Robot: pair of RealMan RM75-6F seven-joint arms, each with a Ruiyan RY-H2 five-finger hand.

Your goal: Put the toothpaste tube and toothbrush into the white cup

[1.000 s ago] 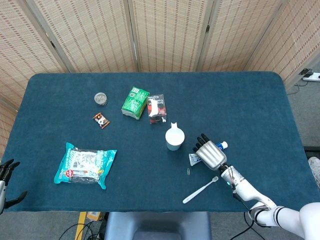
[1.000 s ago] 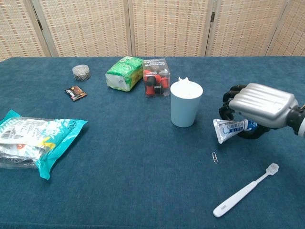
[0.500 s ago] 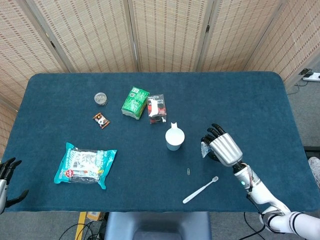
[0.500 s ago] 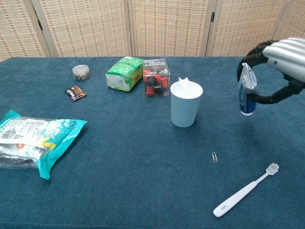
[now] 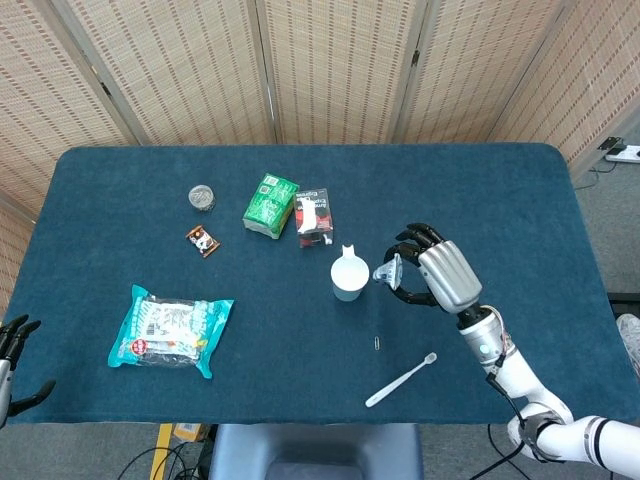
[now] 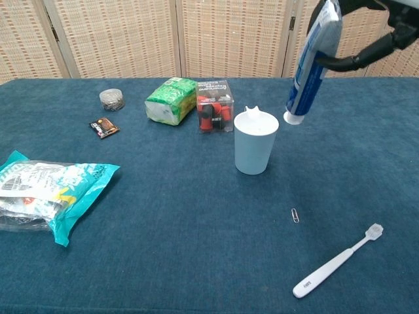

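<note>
White cup (image 6: pixel 256 150), one only, is being approached by one toothpaste tube (image 6: pixel 313 64), gripped cap-down by the right hand (image 5: pixel 432 276) just beside the rim. One toothbrush (image 6: pixel 338 261) is lying on the blue table (image 6: pixel 163 229). The left hand's (image 5: pixel 14 340) fingers are being held apart, empty.

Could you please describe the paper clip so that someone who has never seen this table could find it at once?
Start at the white cup near the middle of the blue table. Move toward the near edge and slightly right, about halfway to the white toothbrush. The paper clip lies there flat on bare cloth, a thin wire loop far smaller than anything nearby.
</note>
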